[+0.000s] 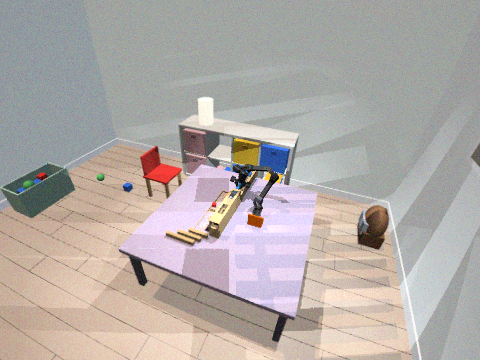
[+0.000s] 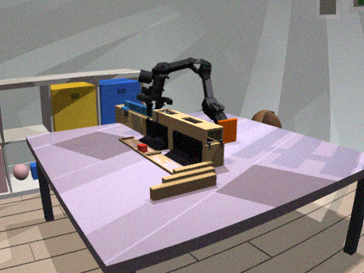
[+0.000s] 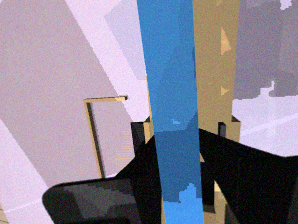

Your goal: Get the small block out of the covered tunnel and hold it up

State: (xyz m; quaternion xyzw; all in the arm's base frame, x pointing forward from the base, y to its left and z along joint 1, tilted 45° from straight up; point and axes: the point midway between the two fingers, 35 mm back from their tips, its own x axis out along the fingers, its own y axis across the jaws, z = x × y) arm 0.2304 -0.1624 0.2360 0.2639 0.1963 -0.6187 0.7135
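Observation:
The long wooden tunnel (image 1: 227,210) (image 2: 213,155) has openings in its top and side. A long blue handle bar (image 2: 134,107) (image 3: 172,75) lies along the wooden channel at its far end. My gripper (image 2: 150,108) (image 3: 176,139) is shut on the blue handle, one finger on each side. It is low over the channel, just beyond the roofed part. A small red block (image 1: 214,204) (image 2: 142,148) lies beside the tunnel, on or in a thin wooden frame (image 2: 130,144) (image 3: 94,135). The tunnel's inside is dark; no block shows in it.
Several loose wooden rods (image 1: 180,237) (image 2: 183,186) lie by the tunnel's near end. An orange panel (image 1: 255,220) (image 2: 228,130) stands by the arm's base, on the tunnel's other side. A shelf unit (image 1: 240,131) stands behind the table.

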